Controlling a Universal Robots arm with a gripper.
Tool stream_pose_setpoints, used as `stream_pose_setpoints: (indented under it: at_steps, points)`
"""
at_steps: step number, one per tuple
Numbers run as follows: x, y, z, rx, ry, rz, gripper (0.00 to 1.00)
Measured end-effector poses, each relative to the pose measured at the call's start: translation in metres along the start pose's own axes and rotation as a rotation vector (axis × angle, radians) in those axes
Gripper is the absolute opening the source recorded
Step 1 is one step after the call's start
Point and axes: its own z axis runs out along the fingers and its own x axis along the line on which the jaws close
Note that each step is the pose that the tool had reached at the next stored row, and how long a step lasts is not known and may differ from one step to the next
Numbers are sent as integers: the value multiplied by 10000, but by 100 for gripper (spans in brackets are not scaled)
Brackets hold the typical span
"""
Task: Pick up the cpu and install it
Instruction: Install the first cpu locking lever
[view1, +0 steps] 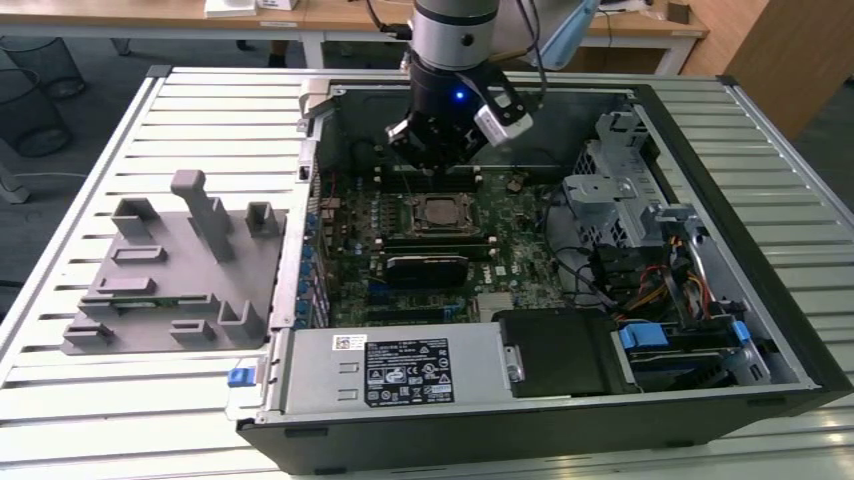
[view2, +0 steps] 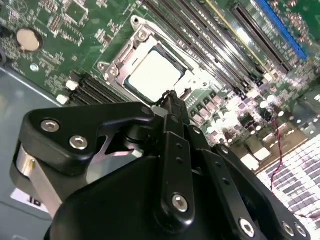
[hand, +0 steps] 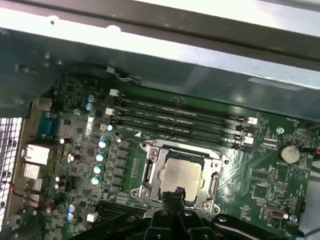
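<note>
Your gripper (view1: 434, 150) hangs inside the open computer case (view1: 747, 180), above the motherboard (view1: 514, 235) and a little toward the far wall from the processor socket (view1: 438, 213) in the exterior view. In the second wrist view the gripper (view2: 171, 100) has its black fingers (view2: 175, 117) drawn together to a narrow tip with nothing between them; in the first wrist view the same tip (hand: 172, 196) sits at the near edge of the socket frame. You can take it as closed and empty-handed.

The cpu (view2: 152, 75) lies flat inside the metal socket frame (view2: 117, 62), silver-grey top plate facing up, in both wrist views (hand: 182, 175). It looks seated square within the frame, and the fingertip is just above its edge; whether they are touching, you cannot tell.

Beside the socket run the long memory slots (hand: 180, 117), and a round coin cell (hand: 289, 154) sits near them on the board. In the exterior view, a black rectangular module (view1: 427, 268) lies on the board on the near side of the socket. Outside the case, on the exterior view's left, the grey plastic tray (view1: 167, 275) with upright blocks rests on the slatted table (view1: 107, 400). The power supply (view1: 387, 368) fills the near corner of the case.
</note>
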Motion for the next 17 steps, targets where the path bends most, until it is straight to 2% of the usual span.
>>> stream_pose_setpoints:
  at_steps: [4, 7, 17]
  points:
    - [1, 0, 2, 9, 2, -701, 11]
    - [20, 4, 5, 9, -3, -909, 11]
    - [273, 57, 10, 40, -110, -931, 11]
